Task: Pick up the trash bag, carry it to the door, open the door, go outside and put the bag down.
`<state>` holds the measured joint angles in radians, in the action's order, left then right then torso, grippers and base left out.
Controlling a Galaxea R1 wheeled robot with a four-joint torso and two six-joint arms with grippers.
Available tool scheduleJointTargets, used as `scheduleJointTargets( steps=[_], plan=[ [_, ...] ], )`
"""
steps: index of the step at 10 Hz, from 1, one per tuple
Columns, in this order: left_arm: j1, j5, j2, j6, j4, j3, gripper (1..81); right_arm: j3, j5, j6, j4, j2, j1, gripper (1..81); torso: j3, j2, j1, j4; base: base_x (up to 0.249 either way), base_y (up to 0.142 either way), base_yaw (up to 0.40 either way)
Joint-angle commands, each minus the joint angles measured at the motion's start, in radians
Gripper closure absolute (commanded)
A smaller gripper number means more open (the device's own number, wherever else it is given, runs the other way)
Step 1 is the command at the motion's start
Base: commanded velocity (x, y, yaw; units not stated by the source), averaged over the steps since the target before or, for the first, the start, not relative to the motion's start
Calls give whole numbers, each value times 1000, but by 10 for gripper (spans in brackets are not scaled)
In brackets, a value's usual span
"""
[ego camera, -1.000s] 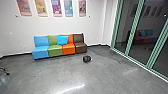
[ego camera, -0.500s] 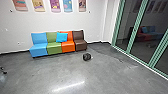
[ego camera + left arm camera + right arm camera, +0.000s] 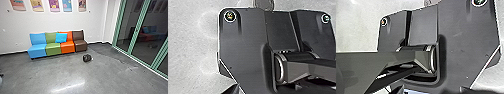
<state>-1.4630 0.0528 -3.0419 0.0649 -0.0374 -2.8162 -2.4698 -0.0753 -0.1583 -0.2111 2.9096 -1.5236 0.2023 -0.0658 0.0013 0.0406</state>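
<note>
Well, black bundle [image 3: 87, 58] (roundish) on glossy grey floor [image 3: 45, 71].

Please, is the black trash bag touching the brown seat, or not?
Apart. In the head view, a strip of grey floor shows between the black trash bag and the brown seat.

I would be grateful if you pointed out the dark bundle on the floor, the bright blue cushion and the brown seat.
Dark bundle [image 3: 86, 58]: head view, middle of its dark surface.
Blue cushion [image 3: 61, 38]: head view, middle of its face.
Brown seat [image 3: 78, 35]: head view, on its backrest.
</note>
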Motion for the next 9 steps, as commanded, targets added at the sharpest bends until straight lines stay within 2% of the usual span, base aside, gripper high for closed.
scheduleJointTargets(
  steps=[1,9],
  plan=[
    [39,-54,0,0,-7,-5,10,8,51,-6,-1,-2,33,10,0,0,0,0,181,0,0],
    [39,-54,0,0,-9,-5,10,5,51,-6,-2,-2,33,10,0,0,0,0,180,0,0]
  ],
)
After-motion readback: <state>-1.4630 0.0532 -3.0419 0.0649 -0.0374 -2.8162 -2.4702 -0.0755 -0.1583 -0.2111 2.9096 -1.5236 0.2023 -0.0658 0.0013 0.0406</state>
